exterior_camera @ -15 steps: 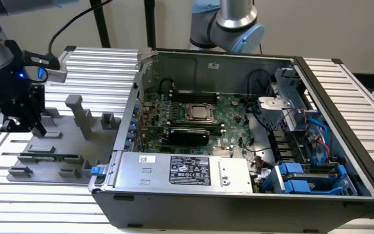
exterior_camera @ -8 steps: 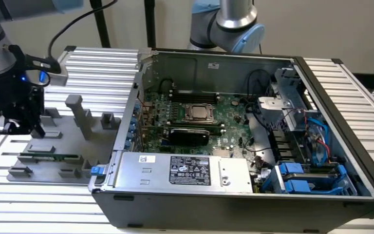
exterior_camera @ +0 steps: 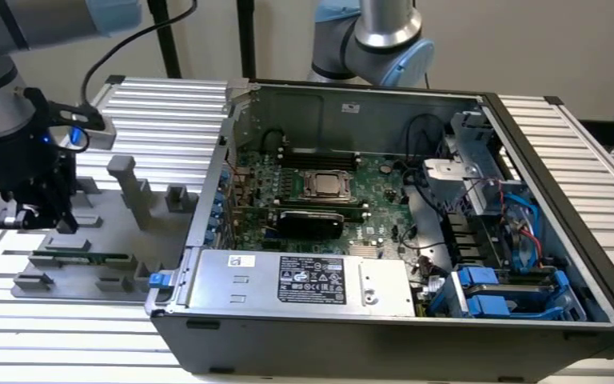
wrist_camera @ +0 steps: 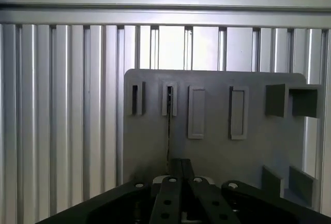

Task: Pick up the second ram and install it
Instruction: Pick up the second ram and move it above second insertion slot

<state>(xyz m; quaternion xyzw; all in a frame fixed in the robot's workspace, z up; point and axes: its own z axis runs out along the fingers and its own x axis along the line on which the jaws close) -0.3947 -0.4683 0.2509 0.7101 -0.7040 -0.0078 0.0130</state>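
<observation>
Exterior view gives us the black two-fingered pincer (exterior_camera: pixel 42 224) on the grey robot arm at the nine o'clock side of the scene. It hangs over the flat grey plastic fixture plate (exterior_camera: pixel 105 232), which rests on the ribbed aluminium tabletop (exterior_camera: pixel 169 104).

The second ram (exterior_camera: pixel 81 258), a long, thin green circuit-board stick, sits in that plate's holders. It lies at about four o'clock from the pincer and close below it, and the two are not touching. Its long axis runs from nine o'clock to three o'clock, roughly parallel with the near wall of the open dark metal computer case (exterior_camera: pixel 339 104). The case stands well apart towards three o'clock, with the large green motherboard (exterior_camera: pixel 285 172) inside it.

Wrist view shows us the second ram (wrist_camera: pixel 168 131) edge-on, a thin dark line running from one slot of the fixture plate (wrist_camera: pixel 150 146) straight towards the pincer (wrist_camera: pixel 181 169). So we judge the stick's length to be in line with the wrist's line of sight, just off the pincer's centre.

Its two fingers (wrist_camera: pixel 176 168) are drawn together with no gap we can make out, and they hold nothing. We judge the ram not yet picked up.
</observation>
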